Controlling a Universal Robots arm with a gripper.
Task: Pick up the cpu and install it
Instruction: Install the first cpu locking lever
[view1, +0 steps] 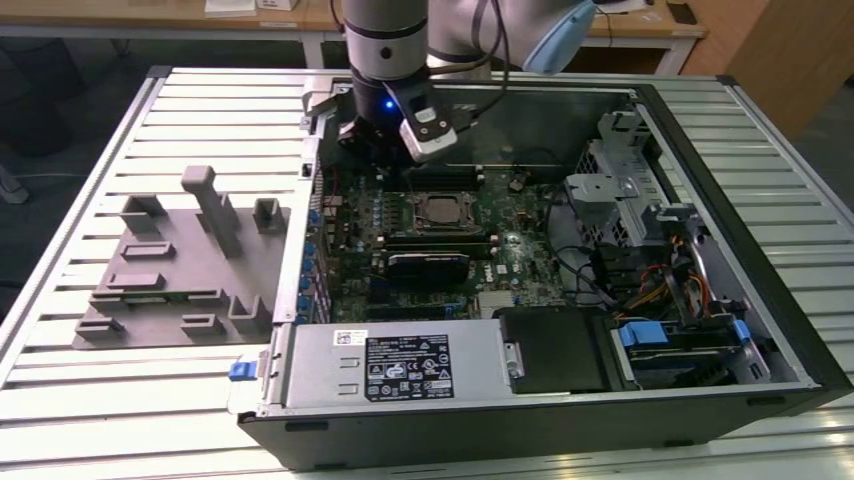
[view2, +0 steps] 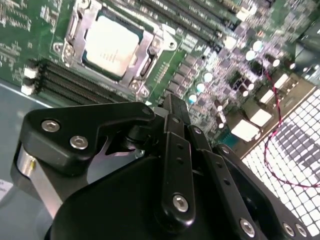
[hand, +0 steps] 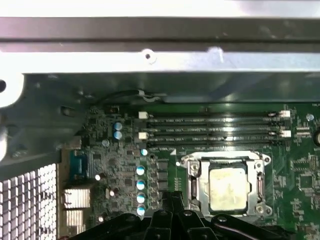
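Pincer (view1: 376, 150) hangs in the exterior view inside the open computer case (view1: 534, 435), raised near the socket frame (view1: 470, 212) and clear of it — the cpu (view1: 438, 211) already lies within that frame, so placement is judged done. In the second wrist view its fingers (view2: 170, 130) meet on nothing, and memory slots (view2: 65, 82) run close along the socket frame (view2: 150, 47). In the first wrist view the cpu (hand: 228, 189) sits flat inside the frame, and the case wall (hand: 150, 55) stands beyond the slots — latching cannot be confirmed.
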